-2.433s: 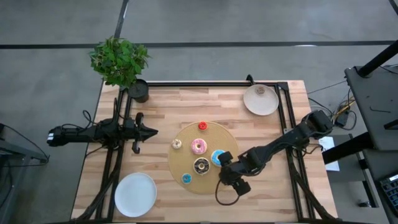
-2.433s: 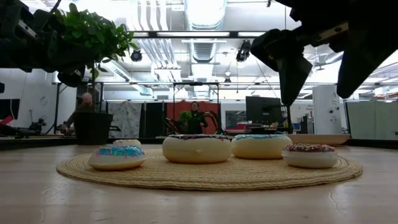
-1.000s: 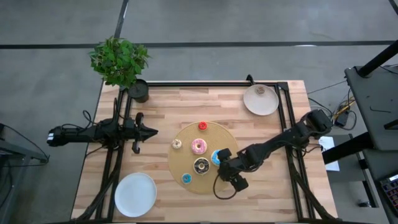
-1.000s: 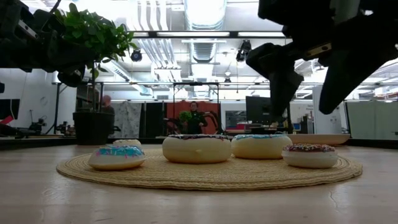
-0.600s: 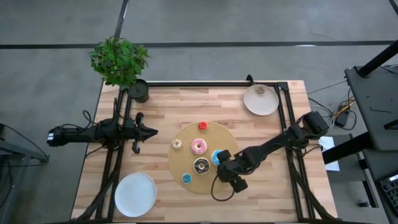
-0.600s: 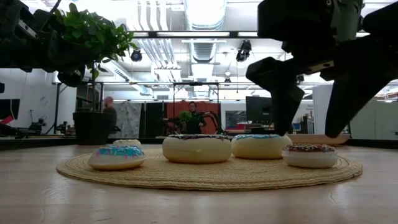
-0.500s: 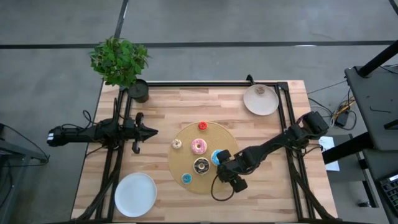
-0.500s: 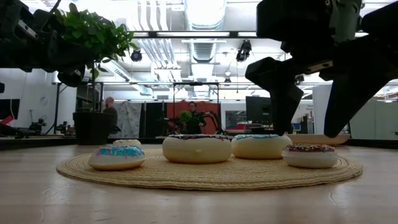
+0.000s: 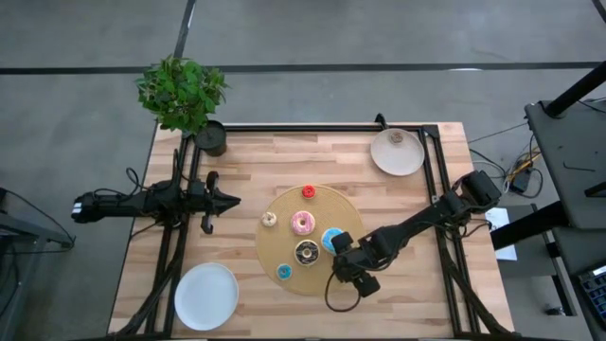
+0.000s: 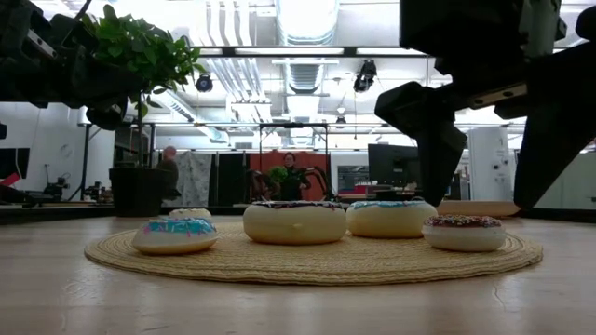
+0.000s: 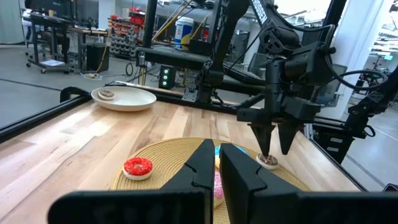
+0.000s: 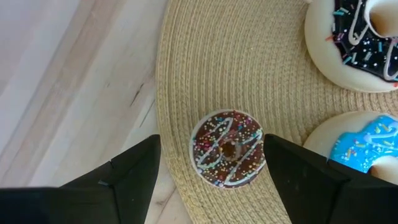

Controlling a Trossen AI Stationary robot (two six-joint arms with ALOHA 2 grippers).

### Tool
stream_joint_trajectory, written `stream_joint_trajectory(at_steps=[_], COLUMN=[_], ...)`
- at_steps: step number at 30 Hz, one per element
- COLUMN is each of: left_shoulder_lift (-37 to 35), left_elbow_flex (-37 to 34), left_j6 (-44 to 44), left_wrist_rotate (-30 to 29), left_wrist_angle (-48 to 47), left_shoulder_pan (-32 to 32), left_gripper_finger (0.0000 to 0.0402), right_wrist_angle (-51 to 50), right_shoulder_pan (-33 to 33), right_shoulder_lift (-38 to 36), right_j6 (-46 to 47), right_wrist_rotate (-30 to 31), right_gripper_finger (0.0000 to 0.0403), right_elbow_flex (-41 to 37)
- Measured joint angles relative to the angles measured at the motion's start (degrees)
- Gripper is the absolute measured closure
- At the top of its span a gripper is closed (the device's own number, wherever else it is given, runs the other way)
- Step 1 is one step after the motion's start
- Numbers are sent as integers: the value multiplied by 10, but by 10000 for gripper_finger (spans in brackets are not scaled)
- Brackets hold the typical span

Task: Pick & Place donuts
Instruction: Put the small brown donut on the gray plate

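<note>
On the woven mat's [image 9: 284, 213] near edge, a small chocolate sprinkled donut [image 12: 228, 157] lies between the spread, empty fingers of the right end effector [image 12: 214, 171], which has lowered slightly since a moment ago. Bare wooden surface [image 9: 417, 294] lies just beside it. The left end effector [image 9: 227, 200] waits clenched, well apart.
</note>
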Motion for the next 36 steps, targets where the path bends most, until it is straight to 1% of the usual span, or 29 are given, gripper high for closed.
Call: stream_joint_trajectory(at_steps=[7,27,36], left_shoulder_lift=[0,0,0], left_elbow_flex=[0,0,0], left_j6=[0,0,0], left_wrist_rotate=[0,0,0], left_wrist_angle=[0,0,0], left_shoulder_pan=[0,0,0], left_gripper_finger=[401,401,401], right_wrist_angle=[4,31,38], right_shoulder_pan=[0,-4,-4], right_shoulder_lift=[0,0,0], right_j6=[-2,-2,-2], right_wrist_rotate=[0,6,6], right_gripper_finger=[129,119,124], right_elbow_flex=[-6,-18,-24])
